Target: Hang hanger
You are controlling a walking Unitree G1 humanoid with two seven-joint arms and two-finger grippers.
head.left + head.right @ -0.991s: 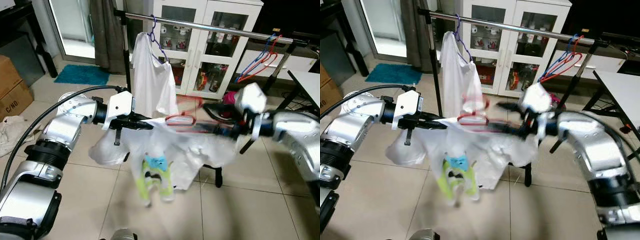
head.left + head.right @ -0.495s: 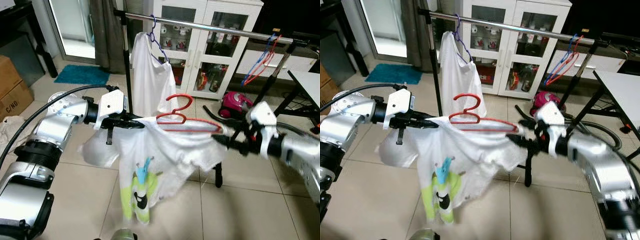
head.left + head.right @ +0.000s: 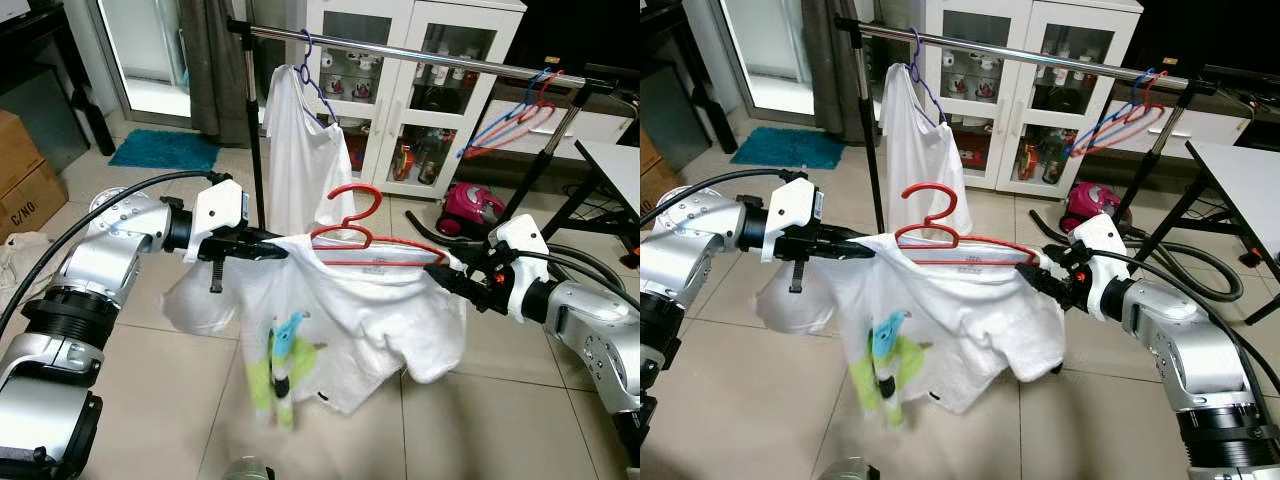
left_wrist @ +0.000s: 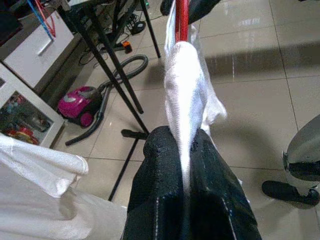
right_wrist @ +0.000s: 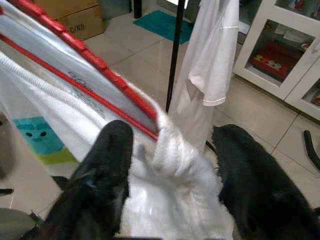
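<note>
Hanger (image 3: 365,243), red and draped with a white T-shirt (image 3: 350,310), hangs below the rail (image 3: 420,57), left gripper (image 3: 268,247) pinching one shoulder, right gripper (image 3: 455,279) spread at the other; lifting its hook onto the rail likely comes next.

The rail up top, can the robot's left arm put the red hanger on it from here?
Probably not yet. The left gripper is shut on the white shirt over the red hanger, well below the rail. Bare rail beside the hung shirt leaves room once raised.
</note>
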